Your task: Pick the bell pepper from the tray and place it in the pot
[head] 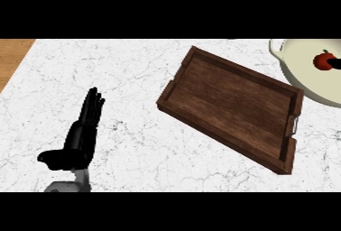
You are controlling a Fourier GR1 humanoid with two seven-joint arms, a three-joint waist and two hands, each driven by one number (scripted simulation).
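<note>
Pepper's (324, 60) already sitting inside the white pot (293, 67), way off to the right of and beyond the left hand (78, 135), so the drop looks basically done; tray (230, 106) lies between them, bare wood; left hand is flat, fingers straight, held above the counter (133, 67); something dark pokes in beside the pepper, probably the right hand (337, 64), but it's cut off so can't tell its fingers.
</note>
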